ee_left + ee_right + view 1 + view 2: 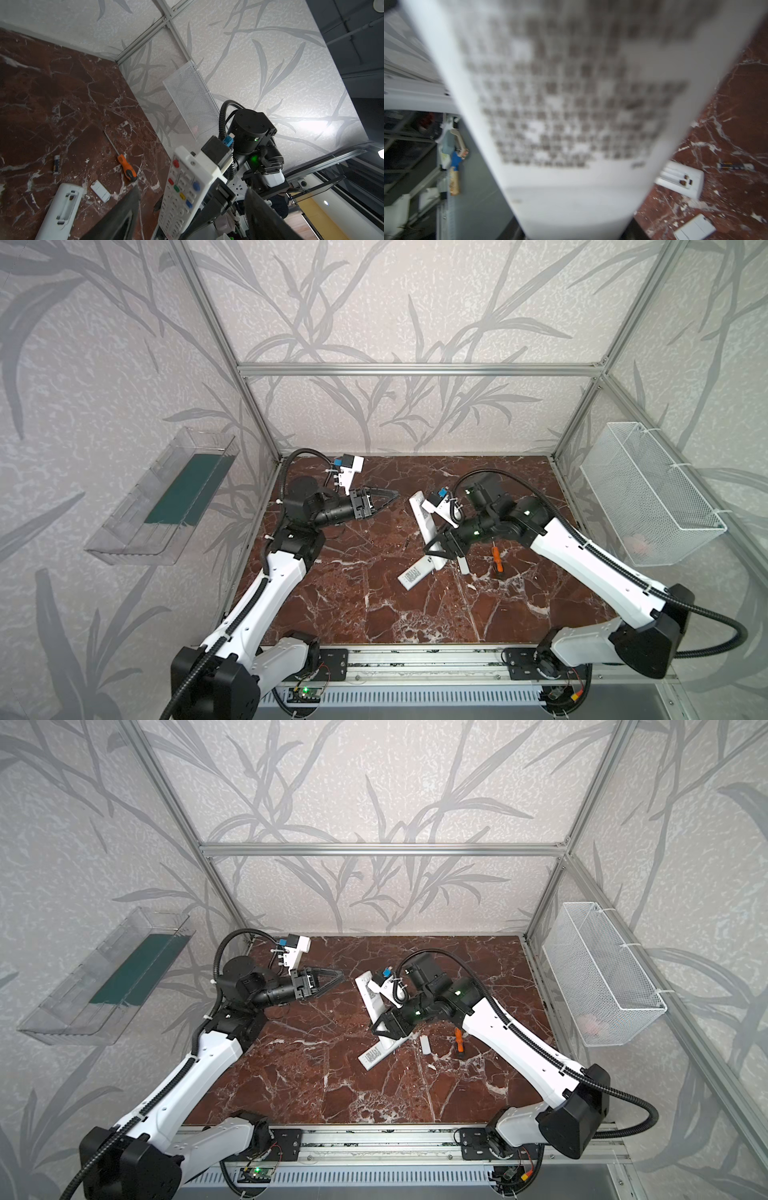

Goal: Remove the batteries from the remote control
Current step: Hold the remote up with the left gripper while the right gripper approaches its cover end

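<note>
In both top views the lifted remote [420,516], long and white, is pinched at its lower end by the right claw [438,549] and stands tilted above the marble counter [353,605]. The second remote [413,577] lies flat on the counter, label side up, with one end under this claw. A small white cover [462,565] and an orange-handled screwdriver [496,561] lie near it on the right. The left claw [388,499] hangs over the counter left of the middle, its tips a short way from the top of the lifted remote, and holds nothing.

In the left wrist view its two fingers [124,209] stand spread. Further away, the lifted remote [182,197] shows its coloured buttons. One battery [56,164] lies alone on the counter, apart from the second remote [60,209], whose battery compartment is open.

In the right wrist view the lifted remote [560,104] fills the picture, blurred, with a code label. Beside it are the open end of the second remote [681,180], the battery [735,166] on the counter near it but not touching, and the cover [695,228].
</note>
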Tool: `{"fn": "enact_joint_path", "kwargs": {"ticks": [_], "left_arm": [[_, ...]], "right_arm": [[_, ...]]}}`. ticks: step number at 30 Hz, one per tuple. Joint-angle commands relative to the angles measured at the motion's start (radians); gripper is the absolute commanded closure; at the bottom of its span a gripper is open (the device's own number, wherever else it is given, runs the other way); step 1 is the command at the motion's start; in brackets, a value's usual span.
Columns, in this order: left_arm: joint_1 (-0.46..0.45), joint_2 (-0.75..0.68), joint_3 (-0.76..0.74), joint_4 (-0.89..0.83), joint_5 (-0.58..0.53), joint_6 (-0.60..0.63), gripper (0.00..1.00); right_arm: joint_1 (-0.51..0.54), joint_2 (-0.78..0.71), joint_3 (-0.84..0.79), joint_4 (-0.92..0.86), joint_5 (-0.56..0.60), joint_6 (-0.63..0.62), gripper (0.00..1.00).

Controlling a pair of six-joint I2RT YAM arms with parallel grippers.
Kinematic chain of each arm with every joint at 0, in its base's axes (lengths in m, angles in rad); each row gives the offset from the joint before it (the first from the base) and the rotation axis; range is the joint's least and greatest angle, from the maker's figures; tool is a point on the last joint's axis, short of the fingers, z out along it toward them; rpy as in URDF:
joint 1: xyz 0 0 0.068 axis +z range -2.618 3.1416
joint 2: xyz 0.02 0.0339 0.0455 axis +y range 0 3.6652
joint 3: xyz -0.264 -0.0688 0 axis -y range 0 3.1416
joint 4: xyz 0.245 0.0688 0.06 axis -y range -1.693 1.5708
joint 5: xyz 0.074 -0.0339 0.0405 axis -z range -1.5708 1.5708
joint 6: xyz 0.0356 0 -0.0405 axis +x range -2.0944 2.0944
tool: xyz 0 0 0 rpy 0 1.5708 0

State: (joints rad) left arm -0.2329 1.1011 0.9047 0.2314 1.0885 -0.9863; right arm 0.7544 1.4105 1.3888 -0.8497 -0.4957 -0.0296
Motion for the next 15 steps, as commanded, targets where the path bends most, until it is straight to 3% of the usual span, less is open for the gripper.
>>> {"fn": "enact_joint_path", "kwargs": {"ticks": [1,4,15], "left_arm": [[0.004,0.008,0.033,-0.238,0.045,0.096,0.22],[0.005,0.014,0.031,-0.396,0.052,0.196,0.22],[-0.016,0.024,0.035,-0.614,0.087,0.337,0.3]], "right_arm": [[0.055,0.021,0.008,-0.13,0.234,-0.138,0.69],[0.082,0.003,-0.036,-0.08,0.238,-0.15,0.7],[0.127,0.062,-0.015,-0.086,0.246,-0.175,0.7]]}}
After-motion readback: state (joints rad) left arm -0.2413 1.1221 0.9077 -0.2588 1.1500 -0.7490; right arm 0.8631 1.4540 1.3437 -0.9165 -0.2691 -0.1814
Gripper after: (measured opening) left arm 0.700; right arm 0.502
